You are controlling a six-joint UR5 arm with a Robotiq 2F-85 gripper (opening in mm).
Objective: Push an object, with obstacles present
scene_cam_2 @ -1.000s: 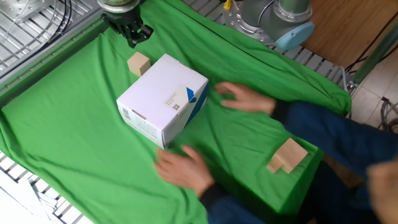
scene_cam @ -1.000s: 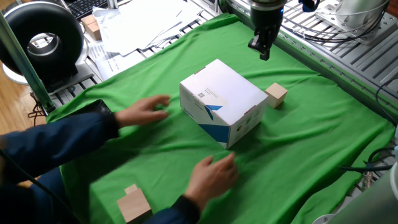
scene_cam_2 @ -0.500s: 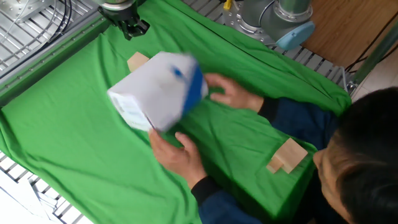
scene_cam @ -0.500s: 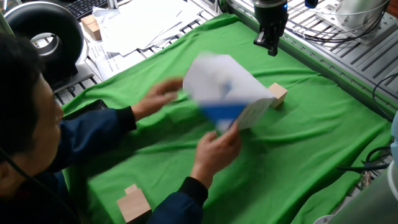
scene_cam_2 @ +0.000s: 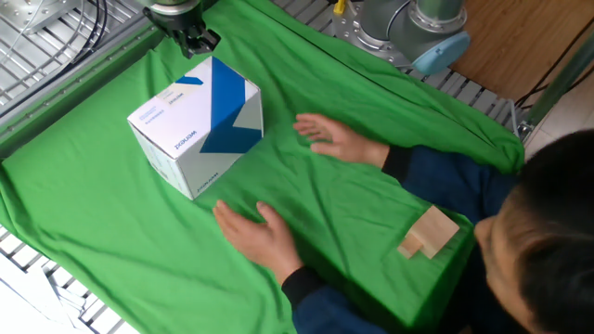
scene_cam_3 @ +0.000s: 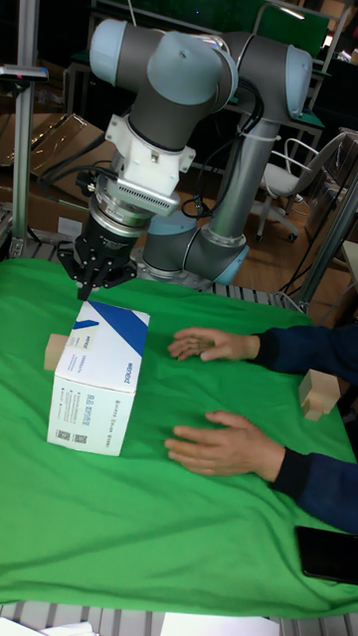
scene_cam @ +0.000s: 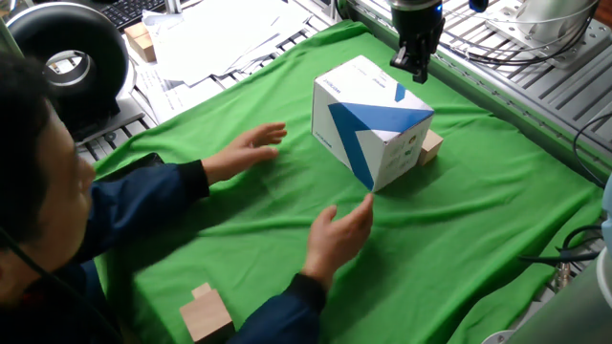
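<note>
I count one white box point(scene_cam: 373, 119) with blue graphics, one small wood cube point(scene_cam: 429, 146), one stepped wooden block point(scene_cam: 205, 311) and two human hands point(scene_cam: 244, 151) on the green cloth point(scene_cam: 478, 220). The cube sits touching the box's far side, mostly hidden behind it. My gripper point(scene_cam: 415, 65) hangs above the box's far top edge, holding nothing; its fingers are shut. A black phone point(scene_cam_3: 330, 555) lies at the cloth's edge.

I see the box point(scene_cam: 371, 119) on the cloth point(scene_cam: 459, 239) w/ the cube point(scene_cam: 430, 146) touching its far side, gripper point(scene_cam: 415, 67) above behind it. Two hands point(scene_cam: 337, 239) lie near the box; stepped block point(scene_cam: 205, 312) well apart.
</note>
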